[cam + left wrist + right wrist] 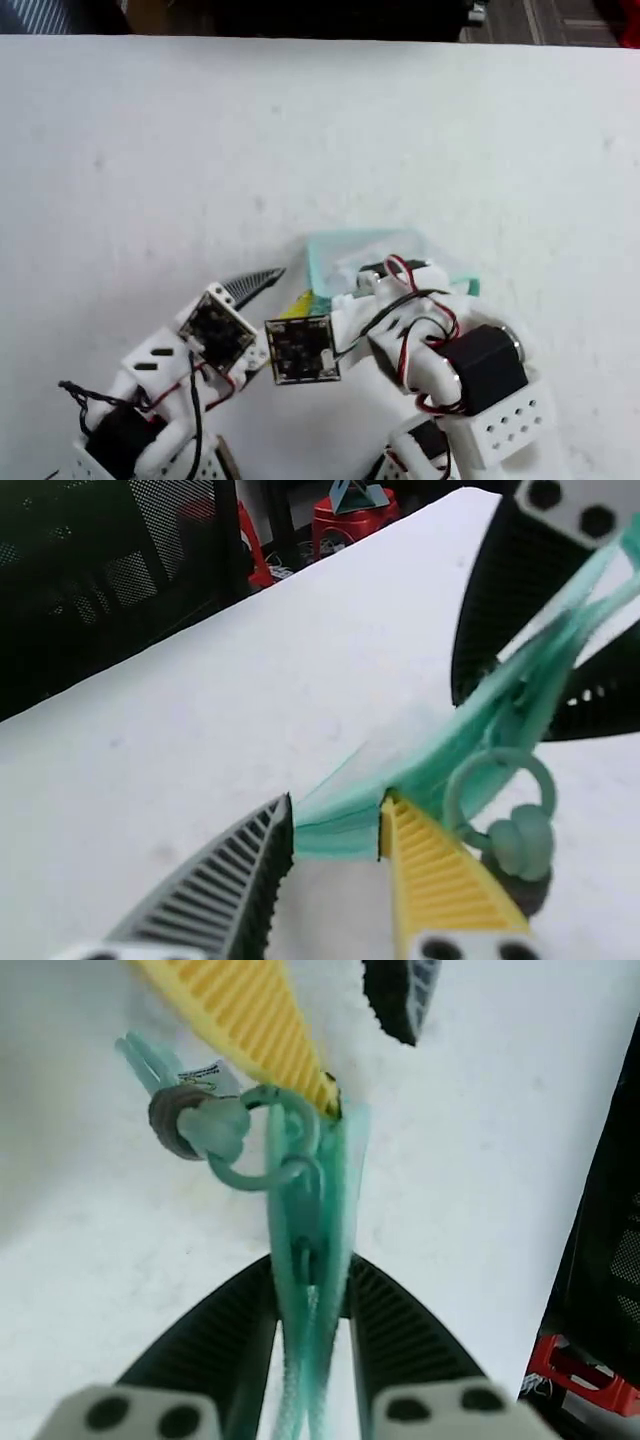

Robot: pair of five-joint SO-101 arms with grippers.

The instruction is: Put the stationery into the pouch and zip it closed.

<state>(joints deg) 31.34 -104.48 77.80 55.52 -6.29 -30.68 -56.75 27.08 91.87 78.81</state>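
A teal see-through pouch [345,250] lies on the white table, partly under the right arm. My right gripper [310,1270] is shut on the pouch's [350,1160] zipper edge, its black fingers [400,1330] pinching the teal strip. A ring pull with a bead [205,1125] hangs by that edge. My left gripper [280,292] stands open at the pouch's near-left end. Its yellow finger [440,880] touches the pouch [440,760] tip, and its grey finger [230,880] is a little apart. The ring pull [510,825] rests beside the yellow finger. The pouch's contents are hidden.
The white table [300,130] stretches bare to its far edge at the top of the high view. Both arm bases crowd the near edge. Beyond the table stand a dark mesh chair [120,560] and a red stool [350,520].
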